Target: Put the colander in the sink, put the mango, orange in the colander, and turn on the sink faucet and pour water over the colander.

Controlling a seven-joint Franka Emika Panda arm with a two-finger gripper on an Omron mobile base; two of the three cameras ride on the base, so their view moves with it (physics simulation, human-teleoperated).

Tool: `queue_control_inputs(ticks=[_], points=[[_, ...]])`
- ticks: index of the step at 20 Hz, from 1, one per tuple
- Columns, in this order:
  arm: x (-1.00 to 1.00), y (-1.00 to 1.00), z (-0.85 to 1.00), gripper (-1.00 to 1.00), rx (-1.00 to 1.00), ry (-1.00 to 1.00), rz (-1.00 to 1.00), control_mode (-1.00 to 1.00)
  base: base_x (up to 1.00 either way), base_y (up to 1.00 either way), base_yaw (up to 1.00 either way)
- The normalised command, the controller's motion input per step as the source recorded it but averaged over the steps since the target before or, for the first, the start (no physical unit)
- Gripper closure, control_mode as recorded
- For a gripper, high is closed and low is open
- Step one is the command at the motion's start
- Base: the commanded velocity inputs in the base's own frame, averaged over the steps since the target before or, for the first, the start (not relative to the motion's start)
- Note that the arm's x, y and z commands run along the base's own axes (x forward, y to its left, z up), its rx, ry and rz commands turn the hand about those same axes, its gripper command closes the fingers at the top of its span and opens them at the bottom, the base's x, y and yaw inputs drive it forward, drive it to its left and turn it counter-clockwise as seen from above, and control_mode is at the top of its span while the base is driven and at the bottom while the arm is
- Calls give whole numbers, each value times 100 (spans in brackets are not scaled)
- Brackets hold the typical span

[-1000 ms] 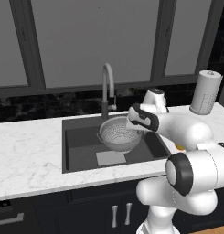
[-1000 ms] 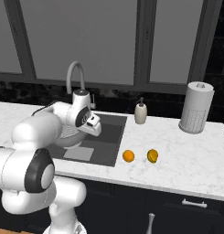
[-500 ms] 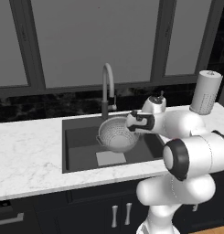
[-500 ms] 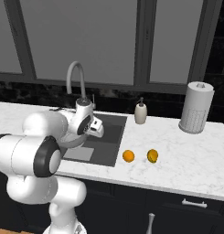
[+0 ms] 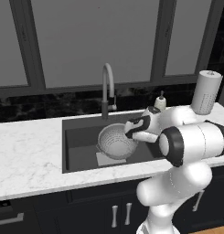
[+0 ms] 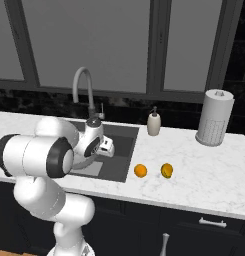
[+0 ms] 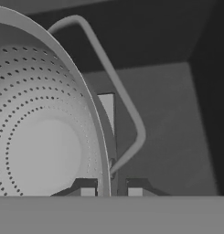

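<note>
The silver perforated colander [image 5: 115, 142] hangs tilted inside the dark sink [image 5: 79, 138], over its lighter square patch. My gripper [image 5: 130, 133] is shut on the colander's right rim. In the hand view the two fingertips [image 7: 87, 191] stand on either side of the colander [image 7: 45, 137] wall, just below its wire handle [image 7: 117, 89]. The orange [image 6: 140, 170] and the yellow-orange mango [image 6: 166, 170] lie side by side on the marble counter right of the sink [image 6: 123, 149]. The gooseneck sink faucet [image 5: 107, 87] stands behind the basin, with no water running.
A beige soap dispenser [image 6: 154, 123] stands at the sink's back right corner. A tall grey cylinder [image 6: 212, 118] stands further right on the counter. Dark windows and a black backsplash close off the back. My own white arm [image 6: 49, 155] covers the sink's left half in the right base view.
The colander has sunk a little lower into the basin in my grip. The arm's elbow has risen higher.
</note>
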Motion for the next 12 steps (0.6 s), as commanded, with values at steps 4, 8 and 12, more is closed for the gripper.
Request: queue_control_inputs(ticks=[4,8,12], points=[[30,0,-32,100,0,0,1,-100,0,0,0],[32,0,-23,100,0,2,0,-100,0,0,0],[37,0,-30,100,0,1,0,-100,0,0,0]])
